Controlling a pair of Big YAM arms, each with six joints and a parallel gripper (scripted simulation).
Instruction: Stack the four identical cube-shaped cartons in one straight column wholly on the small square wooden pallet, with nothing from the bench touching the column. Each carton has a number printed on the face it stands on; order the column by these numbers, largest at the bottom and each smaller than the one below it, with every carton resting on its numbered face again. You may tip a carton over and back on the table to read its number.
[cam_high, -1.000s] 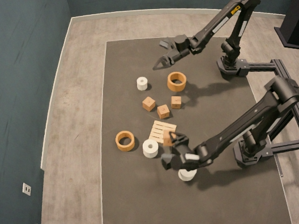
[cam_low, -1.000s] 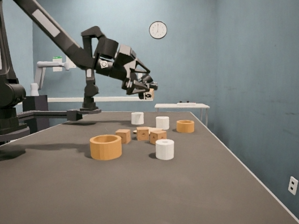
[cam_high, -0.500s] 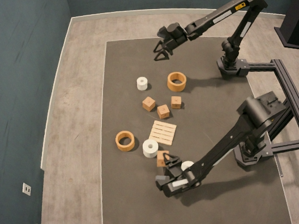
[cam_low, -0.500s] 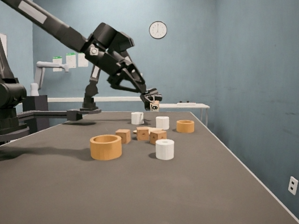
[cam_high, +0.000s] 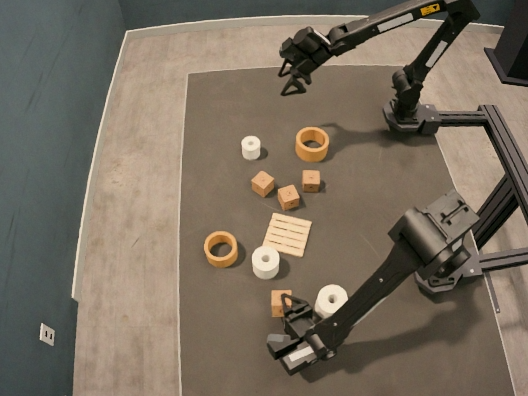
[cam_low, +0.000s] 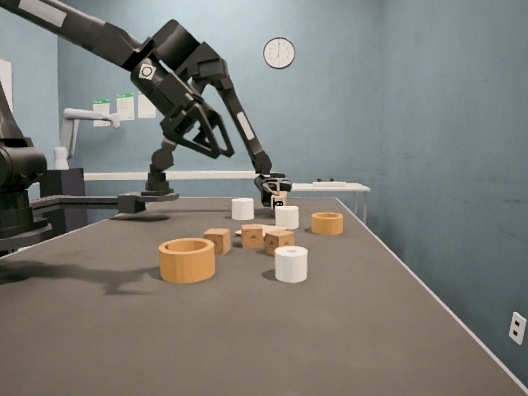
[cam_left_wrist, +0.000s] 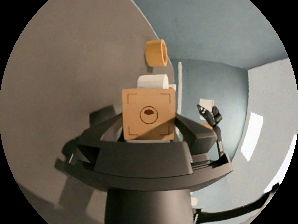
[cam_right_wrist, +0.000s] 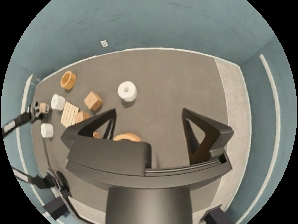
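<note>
Dark grey and matte, the desk (cam_high: 225, 350) (cam_low: 225, 340) (cam_left_wrist: 60, 75) (cam_right_wrist: 170, 80) carries everything. The right tool (cam_high: 282, 85) (cam_low: 224, 154) (cam_right_wrist: 149, 111) hangs wide open, holding nothing; the left tool (cam_high: 281, 320) (cam_low: 277, 192) (cam_left_wrist: 148, 112) (cam_right_wrist: 45, 108) is about half open, its fingers closed on opposite sides of a carton (cam_high: 277, 305) (cam_low: 278, 201) (cam_left_wrist: 148, 107) (cam_right_wrist: 45, 108) low over the desk, well apart from the pallet (cam_high: 288, 239) (cam_low: 272, 229) (cam_right_wrist: 70, 114). Whether it touches down I cannot tell. Its numbered face looks turned sideways, so it probably needs tipping back. The pallet bears no carton; a white roll (cam_high: 265, 267) (cam_low: 287, 218) (cam_right_wrist: 58, 102) sits right beside it, a possible nuisance to the column. The other three cartons rest loose past the pallet's opposite side. I'd expect each to be light and fairly stiff, with dry sides that grip well. Take hold squarely at mid-height on two opposite faces, squeezing gently; a corner grip could twist it.
</note>
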